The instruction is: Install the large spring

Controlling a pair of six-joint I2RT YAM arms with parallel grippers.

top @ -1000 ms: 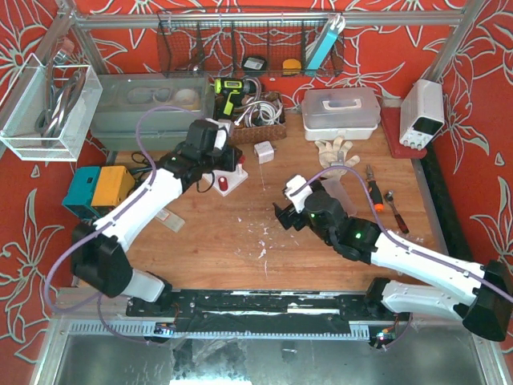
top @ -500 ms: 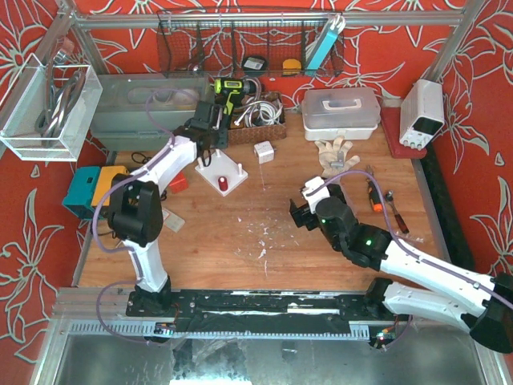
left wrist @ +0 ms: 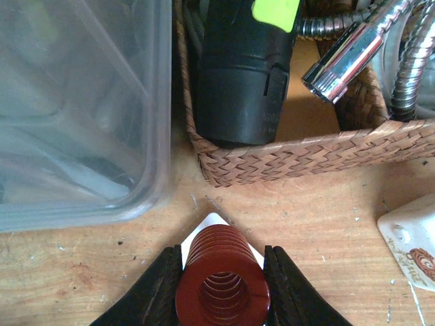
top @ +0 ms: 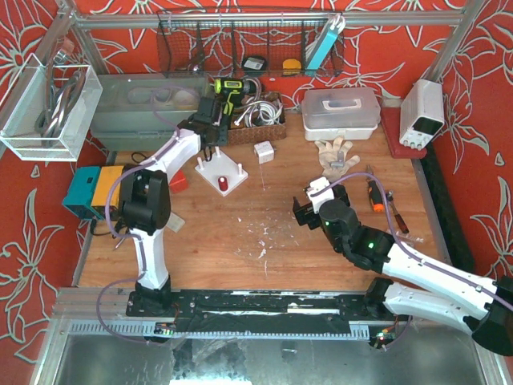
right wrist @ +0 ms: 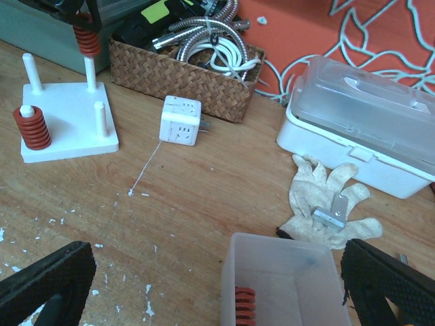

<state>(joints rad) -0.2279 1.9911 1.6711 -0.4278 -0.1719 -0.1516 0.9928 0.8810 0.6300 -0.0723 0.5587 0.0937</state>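
Left hand (left wrist: pixel 223 270) clamped on the large red spring (left wrist: pixel 221 299) at the top of a rear peg of the white peg base (right wrist: pixel 68 132); right hand (right wrist: pixel 219 285) spread wide above the desk (right wrist: pixel 204 183).

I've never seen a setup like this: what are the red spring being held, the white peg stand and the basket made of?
The red spring looks like metal under matte red paint, going by its thick, even coils. The white peg stand seems smooth plastic, maybe painted wood: uniform white, no grain. The basket is woven wicker or similar fibre, showing a brown herringbone weave.
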